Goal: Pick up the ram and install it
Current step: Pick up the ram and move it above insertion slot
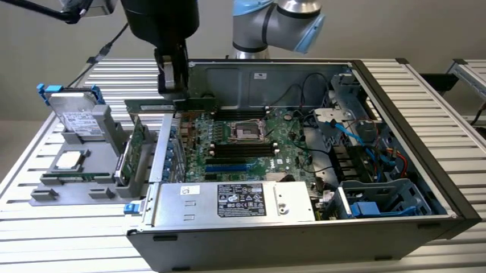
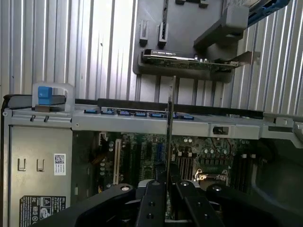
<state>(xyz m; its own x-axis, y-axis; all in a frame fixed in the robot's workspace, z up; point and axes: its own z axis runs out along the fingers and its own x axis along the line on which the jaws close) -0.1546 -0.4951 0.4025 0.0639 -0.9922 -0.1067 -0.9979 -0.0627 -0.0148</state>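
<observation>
1. One ram [image 1: 144,106] is clenched in my gripper [image 1: 173,94], held level in the air over the wall of the open case [image 1: 266,250] on the exterior view's left.
2. In the wrist view, my two fingers [image 2: 154,198] press on either side of the ram [image 2: 169,142]. It shows edge-on as a thin dark line running away from the gripper [image 2: 169,189].
3. The ram hangs above the case's rim, between the grey holder [image 1: 42,196] outside and the motherboard [image 1: 285,142] inside.
4. Long black slots [image 1: 241,149] lie on the motherboard beside the socket [image 1: 249,132] at its middle.
5. The holder sits on the slatted worktop [image 1: 425,85], just beside the case on the exterior view's left. It carries a hard drive [image 1: 76,116] propped upright between blue clips.
6. A green card [image 1: 136,145] with a metal bracket stands on edge in the holder, on the side nearest the case.
7. A power supply [image 1: 235,202] with a dark label fills the near end of the case, below the motherboard in the exterior view.
</observation>
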